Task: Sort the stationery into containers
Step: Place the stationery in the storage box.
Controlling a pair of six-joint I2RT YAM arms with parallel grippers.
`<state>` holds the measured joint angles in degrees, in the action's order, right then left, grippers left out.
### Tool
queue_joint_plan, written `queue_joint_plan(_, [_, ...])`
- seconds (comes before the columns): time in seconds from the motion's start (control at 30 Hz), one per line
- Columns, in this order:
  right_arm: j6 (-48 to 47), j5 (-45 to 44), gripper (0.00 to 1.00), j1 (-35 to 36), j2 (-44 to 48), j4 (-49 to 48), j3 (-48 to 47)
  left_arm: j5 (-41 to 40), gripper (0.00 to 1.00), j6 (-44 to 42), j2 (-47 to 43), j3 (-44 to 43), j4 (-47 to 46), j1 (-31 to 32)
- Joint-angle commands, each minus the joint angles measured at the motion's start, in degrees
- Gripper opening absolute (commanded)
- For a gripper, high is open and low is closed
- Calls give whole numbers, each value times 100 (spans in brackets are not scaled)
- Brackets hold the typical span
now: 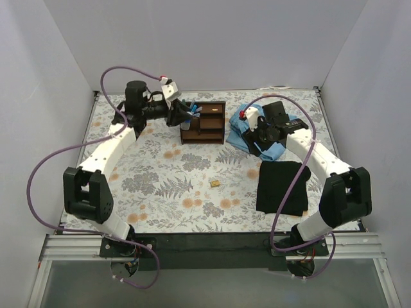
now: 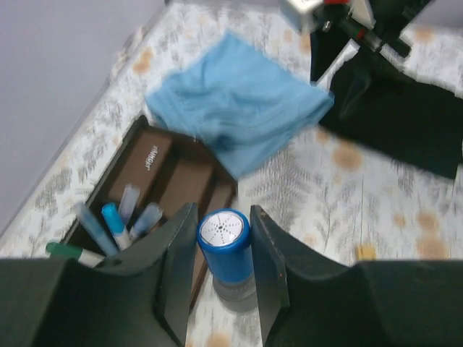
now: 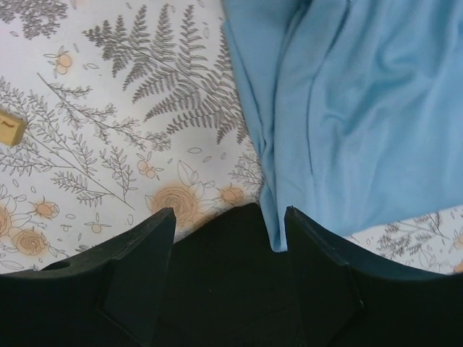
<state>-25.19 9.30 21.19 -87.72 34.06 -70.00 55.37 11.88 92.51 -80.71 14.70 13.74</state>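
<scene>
My left gripper (image 2: 223,217) is shut on a short blue-and-white cylinder (image 2: 226,253), held upright just beside the dark brown organizer (image 2: 165,168). Several blue and white pens (image 2: 116,225) stand in the organizer's tall slots. In the top view the left gripper (image 1: 185,117) is at the left side of the organizer (image 1: 204,123). A tiny tan block (image 1: 216,183) lies on the mat; it also shows in the right wrist view (image 3: 9,129). My right gripper (image 3: 230,217) is open and empty, above the edge of the light blue cloth (image 3: 362,108) and a corner of the black cloth (image 3: 231,267).
The light blue cloth (image 1: 257,136) lies crumpled right of the organizer. The black cloth (image 1: 282,187) lies flat at the right front. The floral mat (image 1: 160,186) covers the table, with white walls on three sides.
</scene>
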Motion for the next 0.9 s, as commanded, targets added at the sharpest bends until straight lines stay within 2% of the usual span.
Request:
queue_joint_plan(0.0, [383,-332,70,-238,308,30,-67,-112,0,2960,-279,1636,-6260,208])
queue_joint_plan(0.2, [331,-455,70,-291,300,56,56,-781,0,2821,627,1681,-7733,559])
queue_joint_plan(0.33, [287,-455,70,-291,273,-31,170,-1054,0,2531,1347,1462,-8280,727])
queue_joint_plan(0.5, [295,-376,70,-335,300,-145,311,-1310,0,2240,1814,1575,-9018,911])
queue_joint_plan(0.63, [330,-262,70,-344,309,-242,416,-1292,0,2143,2192,1479,-9274,955])
queue_joint_plan(0.87, [401,-60,71,-344,212,-374,452,-1117,0,1897,2693,1259,-9187,964])
